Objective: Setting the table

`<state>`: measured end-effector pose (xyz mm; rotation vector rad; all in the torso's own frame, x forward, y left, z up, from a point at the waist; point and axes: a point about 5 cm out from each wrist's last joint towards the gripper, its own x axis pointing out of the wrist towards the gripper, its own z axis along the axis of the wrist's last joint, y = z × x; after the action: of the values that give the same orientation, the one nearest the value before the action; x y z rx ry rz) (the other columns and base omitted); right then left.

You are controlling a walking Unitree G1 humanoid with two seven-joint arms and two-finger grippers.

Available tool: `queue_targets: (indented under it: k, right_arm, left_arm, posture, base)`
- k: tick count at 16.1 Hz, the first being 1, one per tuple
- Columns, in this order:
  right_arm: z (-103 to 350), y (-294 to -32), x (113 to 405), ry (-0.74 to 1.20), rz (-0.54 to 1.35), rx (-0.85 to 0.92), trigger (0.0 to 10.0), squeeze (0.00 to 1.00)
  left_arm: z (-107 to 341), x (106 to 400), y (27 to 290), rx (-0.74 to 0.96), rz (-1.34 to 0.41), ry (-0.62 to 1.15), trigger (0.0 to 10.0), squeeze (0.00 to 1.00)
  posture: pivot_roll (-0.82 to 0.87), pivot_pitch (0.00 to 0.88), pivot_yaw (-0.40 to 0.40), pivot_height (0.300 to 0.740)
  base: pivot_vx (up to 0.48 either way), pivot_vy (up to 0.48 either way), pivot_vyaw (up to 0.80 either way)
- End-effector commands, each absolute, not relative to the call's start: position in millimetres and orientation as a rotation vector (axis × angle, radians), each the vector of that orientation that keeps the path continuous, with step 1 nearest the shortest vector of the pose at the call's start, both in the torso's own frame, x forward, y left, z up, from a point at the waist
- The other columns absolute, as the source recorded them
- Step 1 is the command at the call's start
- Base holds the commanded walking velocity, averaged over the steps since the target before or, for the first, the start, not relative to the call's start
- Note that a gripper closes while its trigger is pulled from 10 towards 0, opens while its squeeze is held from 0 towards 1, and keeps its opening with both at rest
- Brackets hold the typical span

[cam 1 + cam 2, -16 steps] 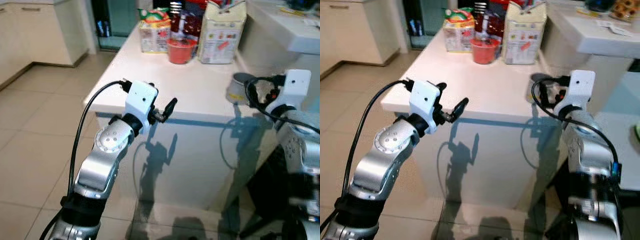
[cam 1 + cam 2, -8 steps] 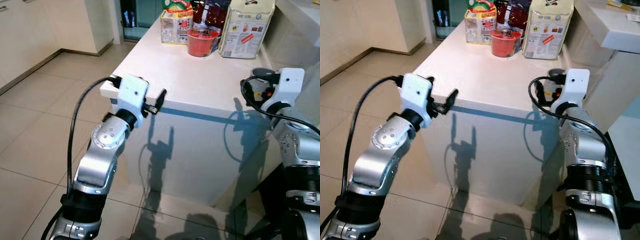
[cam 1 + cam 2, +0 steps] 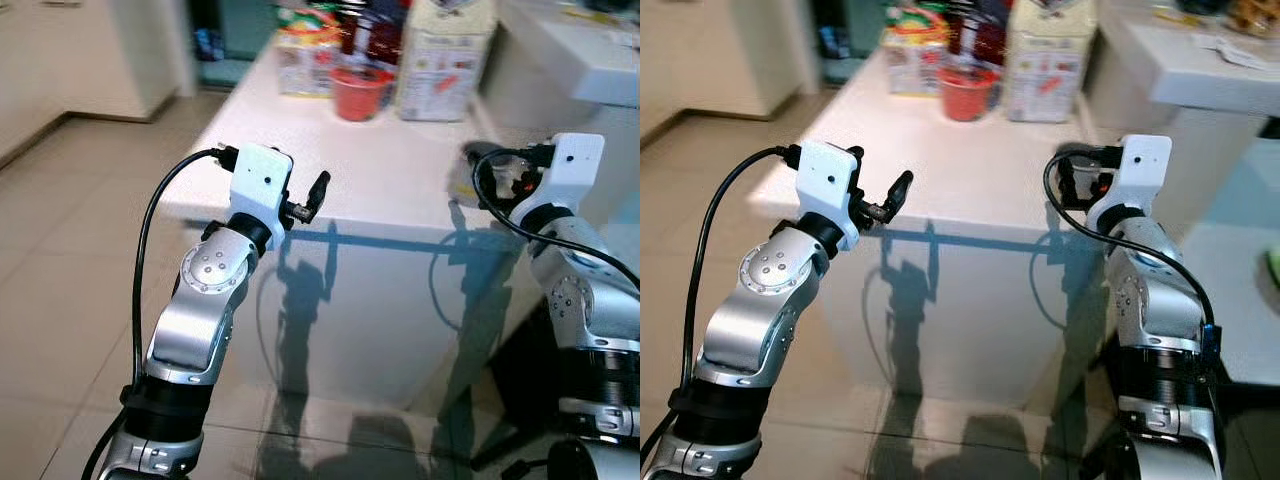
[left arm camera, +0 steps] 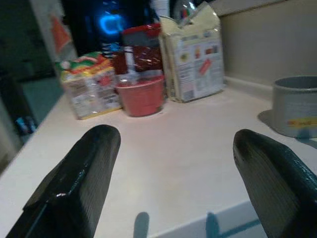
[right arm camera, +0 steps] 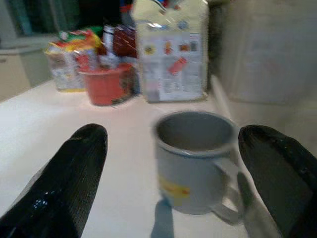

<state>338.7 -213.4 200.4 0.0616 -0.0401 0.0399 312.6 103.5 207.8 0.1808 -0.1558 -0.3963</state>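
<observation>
Right gripper (image 5: pixel 168 163): I am holding it level with the counter top at the near right corner, fingers spread wide and gripping nothing. I am keeping the gap this wide so the mug can pass between the fingers without being knocked.

Mug (image 5: pixel 195 161): A grey enamel mug with a yellow band is standing upright on the white counter (image 3: pixel 400 170), near its right edge. In the right wrist view it is sitting right of centre between my two fingers but apart from both, its handle pointing toward the wrist camera (no contact is showing yet).

Left gripper (image 4: pixel 173 198): I am holding it raised at the near left edge of the counter, fingers wide apart and empty. It is pointing across the bare counter surface, kept clear so it is not crowding the right arm's approach.

Back of counter: A red bowl (image 3: pixel 360 93), a tall pale carton (image 3: pixel 445 62) and a colourful packet (image 3: pixel 308 62) are standing grouped at the far end, well apart from the mug, so they are not obstructing the reach.

Step in hand: I judge that I am lining up the right gripper on the mug as the item to be laid out.

Next move: It is calling for a short forward advance, then closing on the mug body (the handle side is facing me, so the fingers should straddle the wall, not the handle).

Risk: The mug is standing close to the counter edge; a nudge could tip it off.
</observation>
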Motion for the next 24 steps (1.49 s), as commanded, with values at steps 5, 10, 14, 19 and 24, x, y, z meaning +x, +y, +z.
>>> queue_targets:
  k: [5,10,14,19,24]
  right_arm:
    - [203,-209,333,-0.037,0.071,0.055,10.0,0.00]
    - [201,-205,331,-0.023,0.084,0.048,10.0,0.00]
    - [201,-208,331,-0.016,0.064,0.031,10.0,0.00]
    - [193,-213,350,-0.003,0.012,0.007,10.0,1.00]
    - [197,-221,378,0.005,-0.018,-0.012,10.0,1.00]
  left_arm:
    - [212,315,103,0.204,-0.379,-0.174,10.0,0.00]
    - [212,316,104,0.209,-0.377,-0.176,10.0,0.00]
    - [212,315,103,0.209,-0.380,-0.174,10.0,0.00]
    - [211,315,101,0.207,-0.391,-0.164,10.0,0.00]
    - [215,307,97,0.201,-0.460,-0.174,10.0,0.00]
  posture:
    - [0.00,0.000,-0.016,0.740]
    - [0.00,0.000,-0.016,0.740]
    - [-0.01,0.000,-0.015,0.740]
    - [-0.01,0.000,-0.008,0.740]
    - [0.02,0.000,-0.022,0.740]
  base:
    - [0.066,0.000,-0.15]
    - [0.000,0.000,0.00]
    - [0.000,0.000,0.00]
    - [0.000,0.000,0.00]
    - [0.000,0.000,0.00]
